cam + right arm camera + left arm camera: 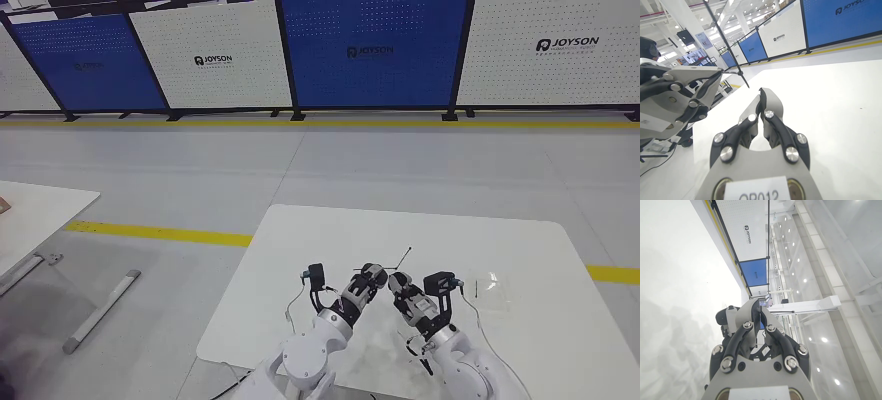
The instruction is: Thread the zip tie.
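Both arms are over the near middle of the white table (500, 235), their grippers close together and raised above its top. The left gripper (377, 272) has its fingers pinched on the zip tie (403, 259), which sticks up and away from the robot as a thin black line. In the right wrist view the left gripper (721, 71) holds a short stretch of the tie that runs sideways to a small block, probably the head, on the zip tie (740, 73). A long straight strap crosses at that block, rising out of the picture on one side and ending in a free point on the other. Whether the strap passes through the block or only lies across it, I cannot tell. The right gripper (761, 92) has its fingers together with nothing clearly between them, and its tips sit near that free point, not touching it. In the top view the right gripper (398, 283) is just beside the left one. The left wrist view shows the left gripper (760, 308) with its pads pressed together. Farther right on the table lies what looks like a clear bag (497, 285).
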You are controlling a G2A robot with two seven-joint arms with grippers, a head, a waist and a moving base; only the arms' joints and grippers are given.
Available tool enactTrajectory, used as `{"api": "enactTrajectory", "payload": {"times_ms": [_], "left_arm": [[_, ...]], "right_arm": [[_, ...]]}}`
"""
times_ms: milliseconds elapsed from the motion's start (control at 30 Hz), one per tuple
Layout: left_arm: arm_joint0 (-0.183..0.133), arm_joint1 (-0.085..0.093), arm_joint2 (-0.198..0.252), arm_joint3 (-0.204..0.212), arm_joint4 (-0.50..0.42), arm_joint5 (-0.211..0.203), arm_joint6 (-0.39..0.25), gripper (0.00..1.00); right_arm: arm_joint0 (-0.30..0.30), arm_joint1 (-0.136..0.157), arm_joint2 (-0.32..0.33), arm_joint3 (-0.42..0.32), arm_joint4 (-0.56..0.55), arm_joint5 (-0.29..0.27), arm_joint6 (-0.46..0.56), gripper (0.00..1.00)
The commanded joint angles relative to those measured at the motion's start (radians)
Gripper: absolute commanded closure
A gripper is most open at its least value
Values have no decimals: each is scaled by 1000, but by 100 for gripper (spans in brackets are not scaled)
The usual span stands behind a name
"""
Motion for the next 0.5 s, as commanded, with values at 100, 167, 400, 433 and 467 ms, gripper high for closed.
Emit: {"api": "enactTrajectory", "payload": {"times_ms": [100,167,400,433,467], "left_arm": [[0,0,1,2,6,3,2,100],[-1,0,2,4,6,4,4,100],[-3,-1,5,9,9,6,6,100],[-3,-1,6,10,10,6,6,100],[-4,-1,7,11,11,7,5,100]], "right_arm": [[-3,1,1,-4,2,-3,-5,97],[-6,2,1,-9,-1,-3,-6,74],[-11,6,12,-11,4,-3,-3,75],[-12,6,13,-12,5,-3,-2,75],[-13,7,14,-14,7,-3,-2,74]]}}
